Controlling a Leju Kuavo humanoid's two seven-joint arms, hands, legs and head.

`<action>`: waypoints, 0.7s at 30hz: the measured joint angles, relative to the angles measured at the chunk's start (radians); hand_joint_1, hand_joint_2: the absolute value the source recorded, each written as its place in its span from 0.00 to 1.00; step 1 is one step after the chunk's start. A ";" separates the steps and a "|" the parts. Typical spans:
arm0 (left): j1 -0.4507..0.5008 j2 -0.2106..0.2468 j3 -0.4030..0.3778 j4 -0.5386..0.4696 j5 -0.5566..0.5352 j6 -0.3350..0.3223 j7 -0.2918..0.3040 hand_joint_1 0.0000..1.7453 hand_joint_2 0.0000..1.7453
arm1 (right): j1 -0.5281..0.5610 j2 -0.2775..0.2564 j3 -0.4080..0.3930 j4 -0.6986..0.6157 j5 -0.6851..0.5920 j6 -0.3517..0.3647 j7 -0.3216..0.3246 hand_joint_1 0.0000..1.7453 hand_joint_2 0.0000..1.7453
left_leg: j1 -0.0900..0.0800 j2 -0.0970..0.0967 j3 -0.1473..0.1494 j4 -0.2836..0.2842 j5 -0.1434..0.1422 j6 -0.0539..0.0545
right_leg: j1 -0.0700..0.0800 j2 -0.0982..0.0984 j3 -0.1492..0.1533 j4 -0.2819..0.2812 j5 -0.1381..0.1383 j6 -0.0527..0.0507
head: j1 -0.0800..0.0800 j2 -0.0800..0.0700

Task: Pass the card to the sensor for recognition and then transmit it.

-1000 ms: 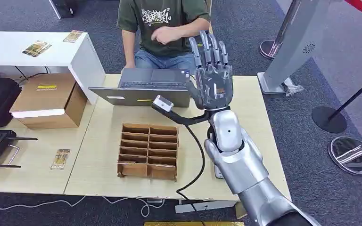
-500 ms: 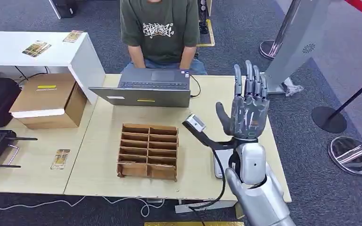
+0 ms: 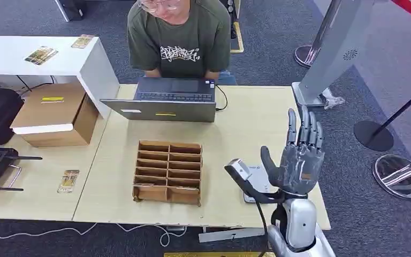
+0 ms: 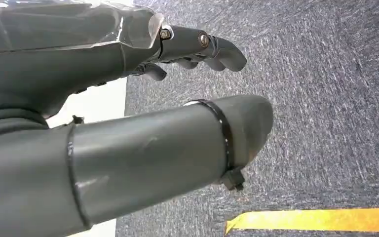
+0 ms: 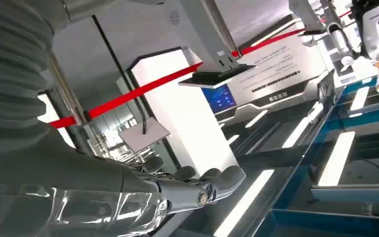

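A card [image 3: 69, 181] lies flat on the left table, well apart from the divided box [image 3: 168, 172]. The sensor [image 3: 256, 182] sits just left of the raised right hand [image 3: 298, 160], fingers straight, together, empty. The left hand [image 4: 128, 98], fingers nearly straight, holds nothing.
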 joint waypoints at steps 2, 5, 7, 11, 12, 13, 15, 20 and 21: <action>0.001 -0.006 0.007 -0.014 0.000 -0.003 -0.001 0.00 0.00 | 0.028 0.000 -0.008 -0.020 0.000 -0.002 -0.008 0.00 1.00 | 0.000 0.000 0.000 0.000 0.000 0.000 | 0.000 0.000 0.000 0.000 0.000 0.000 | 0.000 0.000; 0.001 -0.011 0.017 -0.034 0.000 -0.009 -0.001 0.00 0.00 | 0.069 0.002 -0.016 -0.043 0.000 0.000 -0.022 0.00 1.00 | 0.000 0.000 0.000 0.000 -0.001 0.000 | 0.000 0.000 0.000 0.000 0.000 0.000 | 0.000 0.000; 0.001 -0.013 0.019 -0.043 0.000 -0.010 -0.001 0.00 0.00 | 0.092 0.005 -0.025 -0.057 0.000 0.001 -0.026 0.00 1.00 | 0.000 0.000 0.000 0.000 -0.001 0.000 | 0.000 0.000 0.000 0.000 0.000 0.000 | 0.000 0.000; 0.002 -0.013 0.024 -0.049 0.000 -0.011 -0.001 0.00 0.00 | 0.131 0.016 -0.037 -0.084 0.000 0.002 -0.047 0.00 1.00 | 0.000 0.000 0.000 0.000 -0.001 -0.001 | 0.000 0.000 0.000 0.000 0.000 0.000 | 0.000 0.000; 0.002 -0.013 0.026 -0.049 0.000 -0.011 -0.001 0.00 0.00 | 0.140 0.019 -0.039 -0.090 0.000 0.003 -0.052 0.00 1.00 | 0.000 0.000 0.000 0.000 -0.001 -0.001 | 0.000 0.000 0.000 0.000 0.000 0.000 | 0.000 0.000; 0.002 -0.013 0.027 -0.049 0.001 -0.010 -0.001 0.00 0.00 | 0.147 0.019 -0.042 -0.094 0.000 0.003 -0.053 0.00 1.00 | 0.000 0.000 0.000 0.000 -0.001 -0.001 | 0.000 0.000 0.000 0.000 0.000 0.000 | 0.000 0.000; 0.003 -0.013 0.030 -0.049 0.002 -0.006 -0.001 0.00 0.00 | 0.161 0.026 -0.048 -0.102 0.000 0.005 -0.055 0.00 1.00 | 0.000 0.000 0.000 0.000 -0.001 -0.001 | 0.000 0.000 0.000 0.000 0.000 0.000 | 0.000 0.000; 0.003 -0.015 0.036 -0.049 0.009 0.012 -0.001 0.00 0.00 | 0.201 0.042 -0.053 -0.117 0.000 0.011 -0.065 0.00 1.00 | 0.000 0.000 0.000 0.000 -0.001 -0.001 | 0.000 0.000 0.000 0.000 0.000 0.000 | 0.000 0.000; 0.004 -0.015 0.036 -0.049 0.012 0.015 0.000 0.00 0.00 | 0.207 0.043 -0.054 -0.119 0.000 0.011 -0.065 0.00 1.00 | 0.000 0.000 0.000 0.000 -0.001 -0.001 | 0.000 0.000 0.000 0.000 0.000 0.000 | 0.000 0.000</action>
